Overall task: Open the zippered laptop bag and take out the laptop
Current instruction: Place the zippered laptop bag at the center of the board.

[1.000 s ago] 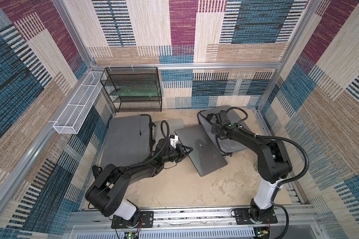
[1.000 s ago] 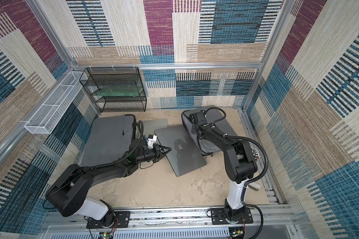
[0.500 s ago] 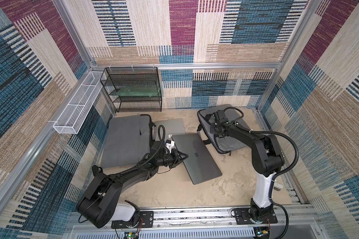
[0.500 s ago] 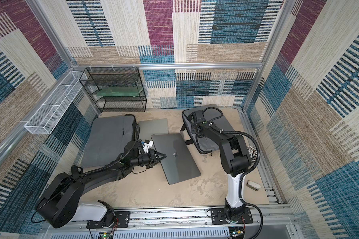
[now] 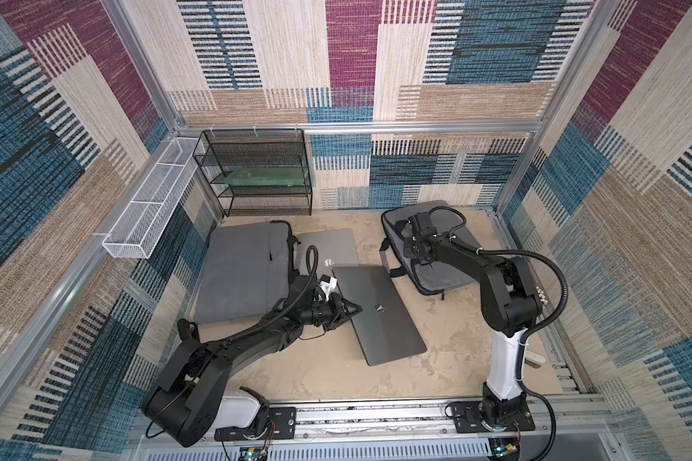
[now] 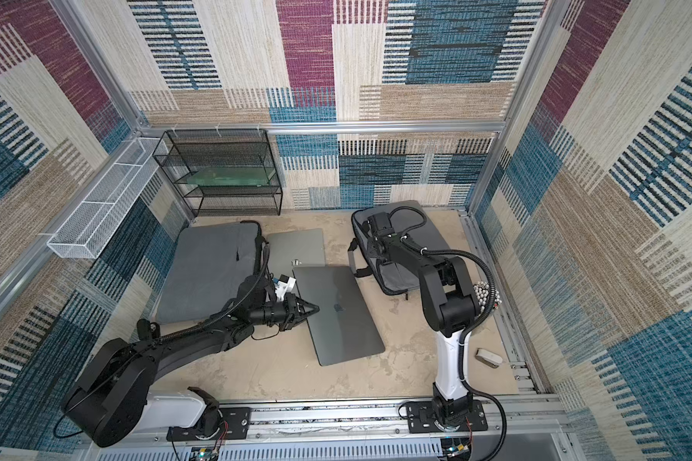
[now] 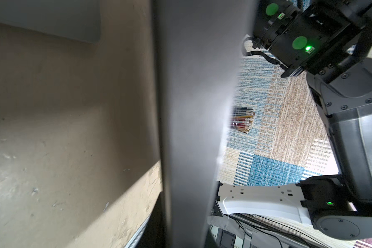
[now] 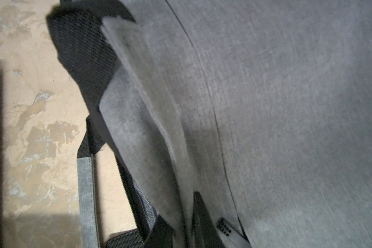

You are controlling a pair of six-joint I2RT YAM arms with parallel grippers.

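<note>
The dark grey laptop [image 5: 380,315] [image 6: 342,315] is held up over the table's middle, apart from the grey laptop bag [image 5: 440,275] [image 6: 396,275] at the back right. My left gripper [image 5: 354,309] [image 6: 314,309] is shut on the laptop's left edge. In the left wrist view the laptop [image 7: 193,107] runs as a grey slab between the jaws. My right gripper [image 5: 412,255] [image 6: 376,251] points down at the bag's left side. In the right wrist view the right gripper [image 8: 180,225] is opening around a flap of the bag [image 8: 266,107].
A second grey bag [image 5: 244,275] and a silver laptop [image 5: 328,245] lie at the back left. Behind them stands a black mesh rack [image 5: 260,171], with a white wire basket [image 5: 152,211] on the left wall. A bundle of pencils [image 6: 484,295] sits behind the right arm.
My left gripper has drawn the laptop forward and to the left, off the bag's mouth. The right arm stayed on the bag, which shifted slightly toward the back.
</note>
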